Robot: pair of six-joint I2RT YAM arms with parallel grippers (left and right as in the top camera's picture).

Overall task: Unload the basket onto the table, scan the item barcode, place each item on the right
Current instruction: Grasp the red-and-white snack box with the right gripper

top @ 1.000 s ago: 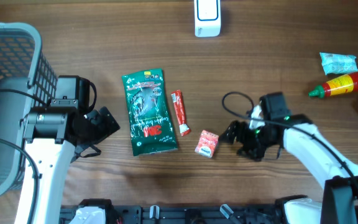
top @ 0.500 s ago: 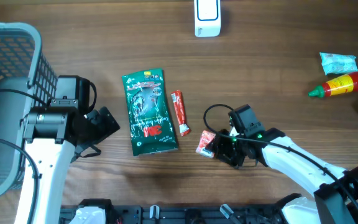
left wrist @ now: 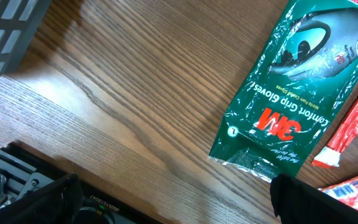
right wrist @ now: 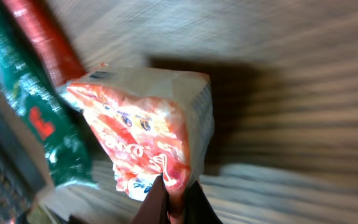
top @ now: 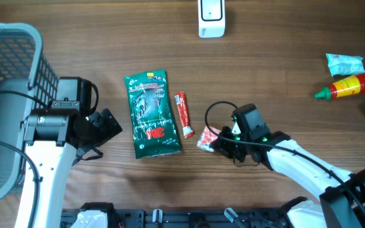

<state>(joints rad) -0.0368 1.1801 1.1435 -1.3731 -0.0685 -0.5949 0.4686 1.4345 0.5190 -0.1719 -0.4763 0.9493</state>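
At the 9 o'clock edge, the basket [top: 18, 57]. My left claw [top: 108, 125] hangs beside it, fingers wide apart, nothing between them. At its 3 o'clock the green glove pack [top: 151, 114] lies flat, with the red stick [top: 183, 114] just beside the pack. My right claw [top: 222, 144] is pinched together on the small red packet [top: 205, 137] (by one edge; wrist view blurred), at the stick's 5 o'clock. At 12 o'clock, well apart, the scanner [top: 211, 18]. At 2 o'clock, the sauce bottle [top: 346, 87].

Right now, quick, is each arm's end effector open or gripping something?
Left end effector: open, empty.
Right end effector: closed on the small red-and-white crinkly plastic packet.
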